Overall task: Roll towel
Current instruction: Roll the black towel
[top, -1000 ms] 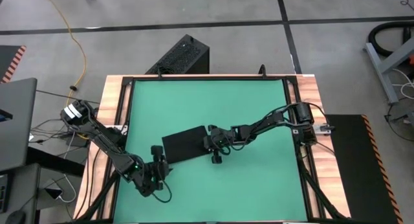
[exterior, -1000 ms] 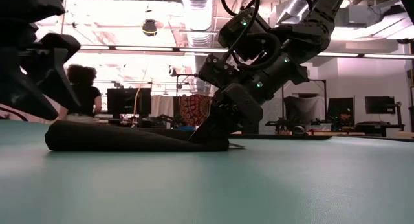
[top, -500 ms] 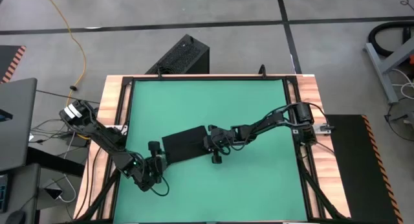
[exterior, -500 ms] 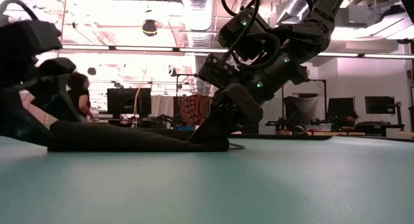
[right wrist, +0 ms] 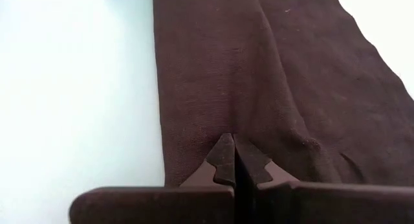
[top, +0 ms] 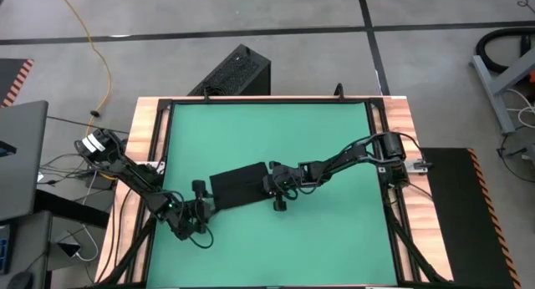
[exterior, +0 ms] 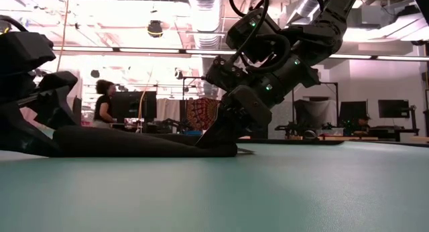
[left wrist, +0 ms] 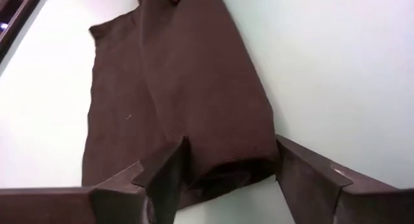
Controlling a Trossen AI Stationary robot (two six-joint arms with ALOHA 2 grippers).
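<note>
The black towel (top: 238,185) lies folded into a long strip on the green mat, near the middle of the table. My left gripper (top: 199,207) is open and low at the strip's left end. In the left wrist view its two fingers (left wrist: 165,179) stand on either side of the thick folded end (left wrist: 226,169). My right gripper (top: 272,185) is shut at the strip's right end. The towel also shows in the low view (exterior: 134,143) as a flat dark band. My left gripper: I cannot tell whether its open fingers touch the towel's left end. My right gripper presses its shut fingertips (right wrist: 234,160) down on the towel's right end (right wrist: 213,130), close to the edge. The fingers slant down from the table's right side (exterior: 224,135). The towel lies flat on the mat under them.
A black vented box (top: 236,72) stands on the floor beyond the table's far edge. A black frame (top: 150,130) borders the green mat. Bare mat lies on the far and near sides of the towel. A person (exterior: 104,103) is in the room behind.
My left gripper has moved down and toward the towel's left end, and now sits low at the mat with its open fingers on either side of that end. The towel and my right gripper have kept still.
</note>
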